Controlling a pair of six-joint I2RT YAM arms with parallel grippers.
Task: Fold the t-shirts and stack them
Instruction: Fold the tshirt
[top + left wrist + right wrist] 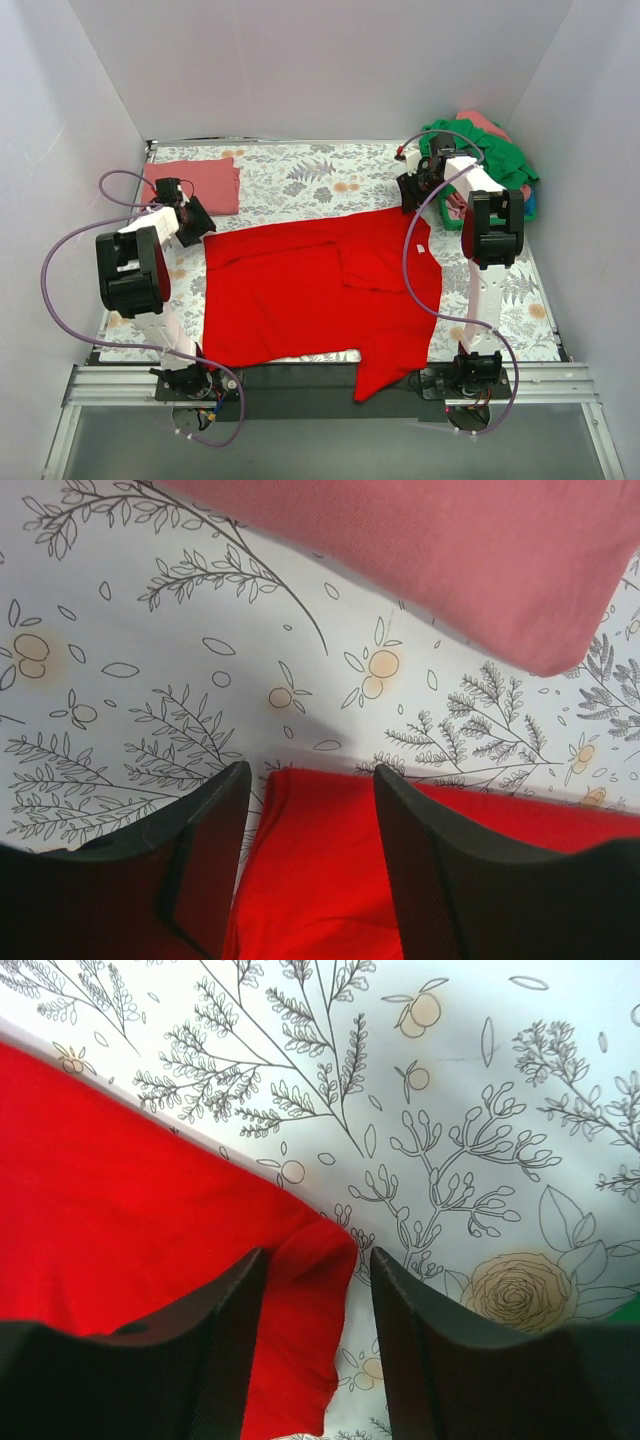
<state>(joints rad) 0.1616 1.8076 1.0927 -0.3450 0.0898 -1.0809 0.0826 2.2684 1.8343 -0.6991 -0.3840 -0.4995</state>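
Left gripper (310,778): fingers spread, nothing pinched. The far-left corner of the red t-shirt (330,870) lies flat between them on the floral tablecloth (150,660). Right gripper (312,1265): fingers apart too, straddling the shirt's far-right corner, which is rolled over on itself into a soft rounded lip. Neither pair of jaws bites cloth that I can see. The shirt is spread across the middle of the table between my two arms, its far edge running from one gripper to the other. Handling, my guess: light, limp knit with no stiffness. It should sag and trail wherever unsupported, and drag a little on the tablecloth rather than slide. Best hold looks like the two far corners, pinching through all layers at the edge, the right one behind that roll so it doesn't unfurl. The wrist views give me the cloth edge against my fingers, and the left one shows the folded salmon-pink tee (470,560) just beyond, a strip of tablecloth between it and the red. Only the top view shows the whole lay: a folded-over panel in the red's middle, a tail of it reaching past the near edge of the tablecloth, and the crumpled heap of tees (490,160), green uppermost, at the far right corner.
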